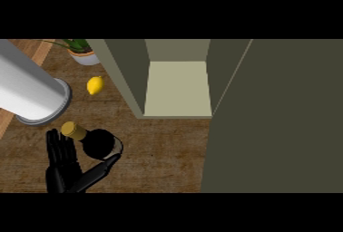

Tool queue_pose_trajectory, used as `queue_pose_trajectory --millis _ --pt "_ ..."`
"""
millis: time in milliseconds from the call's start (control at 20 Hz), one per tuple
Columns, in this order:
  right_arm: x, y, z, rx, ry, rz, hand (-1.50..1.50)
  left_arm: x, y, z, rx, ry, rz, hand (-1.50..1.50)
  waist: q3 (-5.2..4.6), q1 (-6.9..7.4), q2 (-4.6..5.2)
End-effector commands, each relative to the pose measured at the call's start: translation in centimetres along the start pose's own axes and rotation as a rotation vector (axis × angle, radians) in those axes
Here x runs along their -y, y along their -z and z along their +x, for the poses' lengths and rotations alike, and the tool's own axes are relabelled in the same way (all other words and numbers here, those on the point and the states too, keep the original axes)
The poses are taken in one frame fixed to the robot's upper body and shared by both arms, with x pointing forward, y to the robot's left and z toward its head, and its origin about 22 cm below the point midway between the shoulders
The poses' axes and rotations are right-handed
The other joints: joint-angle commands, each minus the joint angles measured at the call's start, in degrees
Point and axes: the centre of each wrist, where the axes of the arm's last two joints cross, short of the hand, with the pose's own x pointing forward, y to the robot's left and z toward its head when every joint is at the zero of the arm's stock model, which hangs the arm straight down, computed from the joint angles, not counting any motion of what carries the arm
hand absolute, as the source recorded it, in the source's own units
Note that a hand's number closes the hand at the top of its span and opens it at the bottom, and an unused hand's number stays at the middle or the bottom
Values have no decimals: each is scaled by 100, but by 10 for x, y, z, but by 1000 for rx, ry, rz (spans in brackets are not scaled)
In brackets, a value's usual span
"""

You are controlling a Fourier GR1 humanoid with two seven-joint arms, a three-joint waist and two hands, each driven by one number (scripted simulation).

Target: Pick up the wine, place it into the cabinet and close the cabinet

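Note:
The wine bottle [100, 143] stands on the wooden counter [161, 154] at lower left; its body is dark and its cap tan. My left hand [64, 159] rises from the lower edge just left of the bottle. Its fingers are straight, alongside the bottle's neck, and its thumb reaches under the bottle's near side. No finger curls round the bottle. The cabinet [178, 88] is up and to the right of the bottle and shows a pale, bare floor inside. Its dark olive door [281, 118] stands open and fills the right of the view. My right hand does not show.
A thick grey cylinder [30, 88] slants in from the upper left and ends just above my hand. A lemon [95, 85] lies between it and the cabinet's left wall. A potted plant [81, 50] stands at the back.

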Motion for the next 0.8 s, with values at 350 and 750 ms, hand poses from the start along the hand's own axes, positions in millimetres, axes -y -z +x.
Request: queue_pose_trajectory --millis 350,750 --pt "-1 -17 25 66 25 17 -150 -14 2 -35 -20 -8 -14 -150 -2 10 2" --pt "-5 -22 19 49 30 49 -150 -13 11 -57 -51 -26 -28 -150 0 -4 3"
